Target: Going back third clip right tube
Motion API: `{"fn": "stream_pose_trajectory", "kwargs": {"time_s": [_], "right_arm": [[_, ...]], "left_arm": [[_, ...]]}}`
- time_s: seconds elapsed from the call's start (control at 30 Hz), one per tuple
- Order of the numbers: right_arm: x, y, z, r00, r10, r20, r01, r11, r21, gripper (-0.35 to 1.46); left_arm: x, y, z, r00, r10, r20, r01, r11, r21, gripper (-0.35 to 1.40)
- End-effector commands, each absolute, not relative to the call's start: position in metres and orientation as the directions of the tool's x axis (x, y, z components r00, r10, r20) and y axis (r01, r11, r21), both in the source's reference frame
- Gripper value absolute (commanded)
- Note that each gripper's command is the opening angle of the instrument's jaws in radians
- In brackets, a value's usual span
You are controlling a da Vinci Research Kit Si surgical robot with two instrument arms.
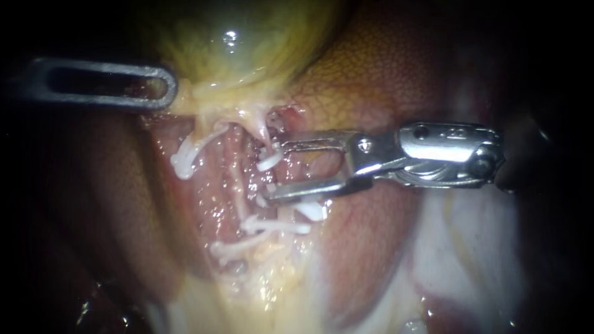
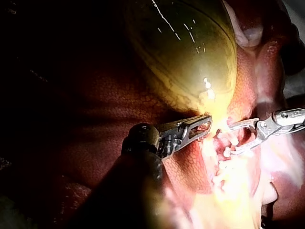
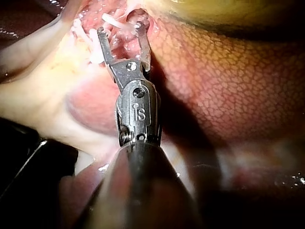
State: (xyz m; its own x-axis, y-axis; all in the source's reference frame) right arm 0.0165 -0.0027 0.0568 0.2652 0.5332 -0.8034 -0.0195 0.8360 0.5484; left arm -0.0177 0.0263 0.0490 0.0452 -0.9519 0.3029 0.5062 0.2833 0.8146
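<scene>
Right silver hinged instrument (image 1: 272, 172): jaws open, small white plastic clip (image 1: 270, 162) between them on thin pale right tube (image 1: 262, 132). Further white clips (image 1: 309, 211) just below. Left grey slotted instrument (image 1: 170, 86) touches yellow-green gallbladder (image 1: 235, 43); grip unclear.

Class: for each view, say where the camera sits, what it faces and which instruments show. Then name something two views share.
Endoscope view: close to the tissue, facing the clips below the gallbladder; left instrument and right instrument both show.
Left wrist view: on the left arm, looking along its own instrument toward the gallbladder; the right instrument lies ahead.
Right wrist view: on the right arm, looking along its own instrument at the clips.
Shared: every view shows the right instrument at the clips.
</scene>
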Motion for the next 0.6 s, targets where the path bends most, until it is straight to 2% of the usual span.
{"fn": "stream_pose_trajectory", "kwargs": {"time_s": [0.03, 0.27, 0.4, 0.6], "right_arm": [[0.0161, -0.0028, 0.0566, 0.267, 0.504, -0.822, -0.017, 0.855, 0.519, 0.48], [0.0135, -0.0035, 0.0547, 0.277, 0.392, -0.877, -0.006, 0.913, 0.407, 0.49], [0.0124, -0.0033, 0.0536, 0.284, 0.358, -0.889, -0.013, 0.929, 0.370, 0.50], [0.0105, -0.0034, 0.0525, 0.285, 0.310, -0.907, 0.011, 0.945, 0.327, 0.50]], "left_arm": [[-0.0177, 0.0263, 0.0490, 0.046, -0.952, 0.303, 0.506, 0.284, 0.814, -0.35], [-0.0176, 0.0263, 0.0490, 0.046, -0.952, 0.303, 0.506, 0.284, 0.814, -0.35], [-0.0176, 0.0263, 0.0490, 0.046, -0.952, 0.303, 0.506, 0.284, 0.814, -0.35], [-0.0176, 0.0264, 0.0491, 0.047, -0.952, 0.304, 0.506, 0.285, 0.815, -0.35]]}}
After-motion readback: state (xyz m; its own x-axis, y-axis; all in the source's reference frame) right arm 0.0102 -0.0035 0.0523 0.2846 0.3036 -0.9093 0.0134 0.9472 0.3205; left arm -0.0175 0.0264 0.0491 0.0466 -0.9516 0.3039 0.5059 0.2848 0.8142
